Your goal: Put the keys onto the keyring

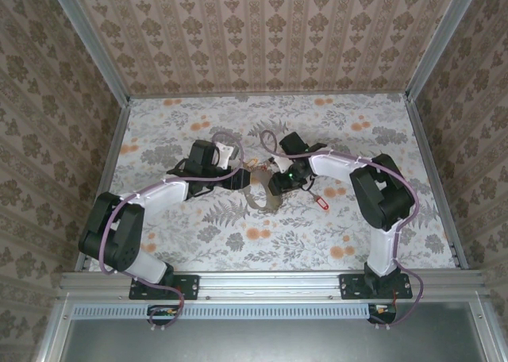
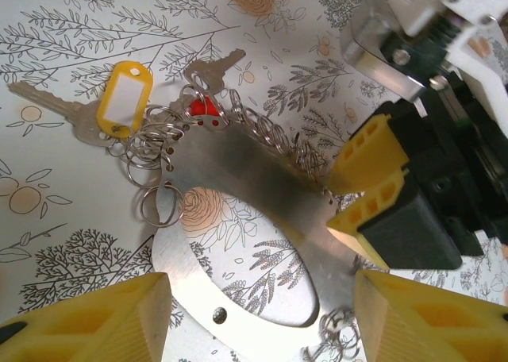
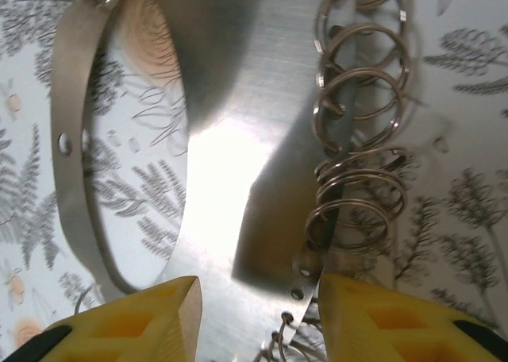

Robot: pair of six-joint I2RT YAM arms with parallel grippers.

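The keyring (image 2: 238, 159) is a flat brushed-metal loop with an oval hole and several small split rings (image 3: 357, 116) along one rim. My left gripper (image 2: 262, 322) hovers above it, part open. My right gripper (image 3: 258, 298) is open around the wide band, its right finger touching the ringed rim. The right gripper's fingertips (image 2: 369, 152) bracket that rim in the left wrist view. The keys lie by the loop's far end: one silver key with a yellow tag (image 2: 123, 100), another silver key (image 2: 214, 67) beside a red piece (image 2: 202, 108).
From above, both grippers (image 1: 238, 179) (image 1: 278, 179) meet at mid-table over the keyring (image 1: 258, 202). A small red item (image 1: 321, 202) lies on the floral tabletop just right of the right gripper. Patterned walls enclose the table on three sides.
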